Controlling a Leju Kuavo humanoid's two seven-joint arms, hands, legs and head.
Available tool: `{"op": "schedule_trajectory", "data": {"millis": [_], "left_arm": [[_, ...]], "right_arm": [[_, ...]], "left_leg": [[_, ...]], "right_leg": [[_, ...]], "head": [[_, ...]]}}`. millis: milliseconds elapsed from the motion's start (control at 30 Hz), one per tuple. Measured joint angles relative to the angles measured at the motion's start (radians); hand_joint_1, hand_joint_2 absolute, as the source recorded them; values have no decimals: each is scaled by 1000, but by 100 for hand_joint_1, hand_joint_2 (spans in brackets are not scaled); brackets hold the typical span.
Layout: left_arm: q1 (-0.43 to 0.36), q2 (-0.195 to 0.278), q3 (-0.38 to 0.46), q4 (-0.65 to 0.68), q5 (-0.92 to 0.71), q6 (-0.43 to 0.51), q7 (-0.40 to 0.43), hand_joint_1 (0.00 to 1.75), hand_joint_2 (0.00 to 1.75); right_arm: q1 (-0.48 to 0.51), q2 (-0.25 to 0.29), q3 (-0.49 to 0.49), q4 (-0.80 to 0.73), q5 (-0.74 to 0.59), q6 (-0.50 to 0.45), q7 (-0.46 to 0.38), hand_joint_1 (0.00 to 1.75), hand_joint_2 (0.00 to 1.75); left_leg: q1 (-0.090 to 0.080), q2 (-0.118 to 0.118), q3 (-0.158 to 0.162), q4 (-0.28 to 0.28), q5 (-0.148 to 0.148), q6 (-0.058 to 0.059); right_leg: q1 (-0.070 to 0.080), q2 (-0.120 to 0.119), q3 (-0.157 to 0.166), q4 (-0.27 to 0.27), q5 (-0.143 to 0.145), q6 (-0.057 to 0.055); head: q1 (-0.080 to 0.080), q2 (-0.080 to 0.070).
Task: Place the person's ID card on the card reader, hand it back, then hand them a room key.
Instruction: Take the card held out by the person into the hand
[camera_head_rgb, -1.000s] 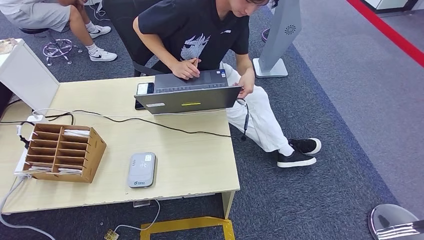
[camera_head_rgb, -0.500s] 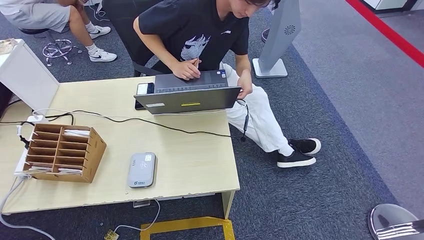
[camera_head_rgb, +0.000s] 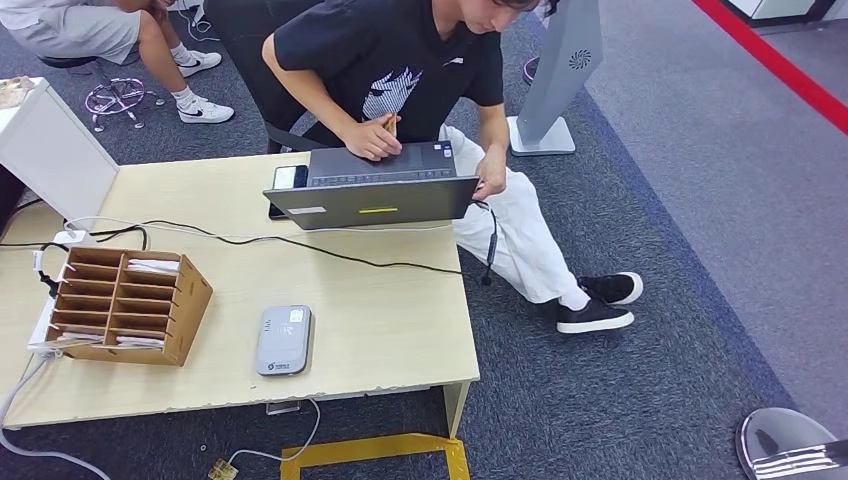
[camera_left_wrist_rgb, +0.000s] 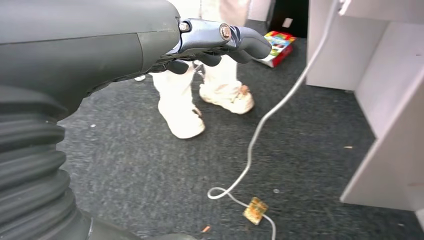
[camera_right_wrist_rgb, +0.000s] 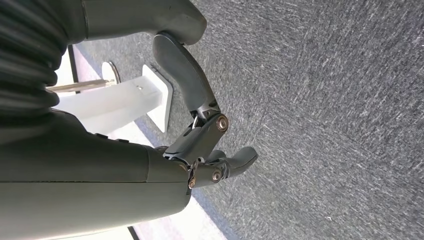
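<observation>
A grey card reader (camera_head_rgb: 283, 340) lies flat near the front edge of the light wooden table (camera_head_rgb: 380, 310). To its left stands a brown wooden rack (camera_head_rgb: 120, 305) with white cards (camera_head_rgb: 153, 266) in some slots. A person in a black shirt (camera_head_rgb: 390, 60) leans over an open laptop (camera_head_rgb: 370, 200) at the table's far side, one hand on its keyboard with a small yellowish thing between the fingers. My left hand (camera_left_wrist_rgb: 220, 42) hangs over dark carpet, fingers loosely bent, holding nothing. My right hand (camera_right_wrist_rgb: 205, 135) also hangs over carpet, thumb out, fingers apart and empty.
A black cable (camera_head_rgb: 300, 243) runs across the table between laptop and rack. A phone (camera_head_rgb: 290, 177) lies beside the laptop. A second person (camera_head_rgb: 90, 30) sits at the far left. A grey stand (camera_head_rgb: 560, 70) is beyond the table. White furniture (camera_left_wrist_rgb: 380, 100) and a floor cable (camera_left_wrist_rgb: 260, 130) are near my left hand.
The person has shifted a little and nudged the laptop slightly to the left. The reader and rack have not moved.
</observation>
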Motion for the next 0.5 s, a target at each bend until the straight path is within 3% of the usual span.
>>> {"op": "schedule_trajectory", "data": {"millis": [267, 500], "left_arm": [[55, 2, -153, -71, 71, 19, 49, 0, 175], [92, 3, -230, -129, 103, 23, 63, 0, 175]], "right_arm": [[0, 6, -15, 0, -1, -7, 0, 0, 175], [0, 8, -23, 0, 0, -10, -4, 0, 175]], "left_leg": [[0, 0, 0, 0, 0, 0], [0, 0, 0, 0, 0, 0]], "right_leg": [[0, 0, 0, 0, 0, 0], [0, 0, 0, 0, 0, 0]], "head": [[0, 0], [0, 0]]}}
